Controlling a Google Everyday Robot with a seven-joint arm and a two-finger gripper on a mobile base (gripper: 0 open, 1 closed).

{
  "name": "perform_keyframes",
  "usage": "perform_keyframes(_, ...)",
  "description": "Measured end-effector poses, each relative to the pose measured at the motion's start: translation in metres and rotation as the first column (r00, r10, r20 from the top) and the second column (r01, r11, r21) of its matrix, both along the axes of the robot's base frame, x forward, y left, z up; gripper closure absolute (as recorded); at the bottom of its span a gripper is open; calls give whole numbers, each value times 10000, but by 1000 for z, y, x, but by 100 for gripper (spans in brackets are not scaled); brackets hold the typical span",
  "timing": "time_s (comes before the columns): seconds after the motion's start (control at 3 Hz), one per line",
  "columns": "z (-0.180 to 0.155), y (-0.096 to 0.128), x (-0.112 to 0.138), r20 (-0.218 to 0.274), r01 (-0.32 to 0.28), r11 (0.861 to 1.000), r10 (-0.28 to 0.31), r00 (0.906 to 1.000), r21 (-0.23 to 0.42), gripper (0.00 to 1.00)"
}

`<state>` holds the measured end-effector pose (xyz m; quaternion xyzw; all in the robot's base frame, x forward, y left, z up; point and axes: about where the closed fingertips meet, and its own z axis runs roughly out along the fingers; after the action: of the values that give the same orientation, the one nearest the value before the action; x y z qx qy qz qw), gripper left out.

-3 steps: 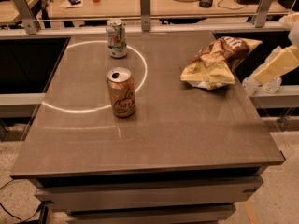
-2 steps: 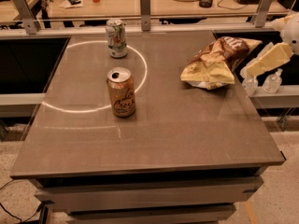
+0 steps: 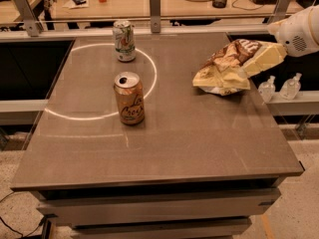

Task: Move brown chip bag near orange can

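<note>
Well to the left of the gripper (image 3: 256, 63), the orange can (image 3: 129, 97) is seen upright on the table (image 3: 199, 133), with a white can (image 3: 123, 40) behind it. The bag (image 3: 224, 63) lies crumpled right at the gripper's tip, and whether it is gripped cannot be told. The grasp is the step in question; next, a sure hold is needed, then a leftward carry to beside the orange can.

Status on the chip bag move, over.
Gripper at right side of brown chip bag, contact unclear. Bag on table, well apart from orange can. White and green can farther back, off the line.
</note>
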<state>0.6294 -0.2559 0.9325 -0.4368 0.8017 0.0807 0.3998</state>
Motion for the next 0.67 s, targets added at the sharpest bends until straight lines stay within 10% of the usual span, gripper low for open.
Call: perform_keyframes(0.67, -28, 15, 6, -536, -127, 9997, 138, 9985, 200, 0)
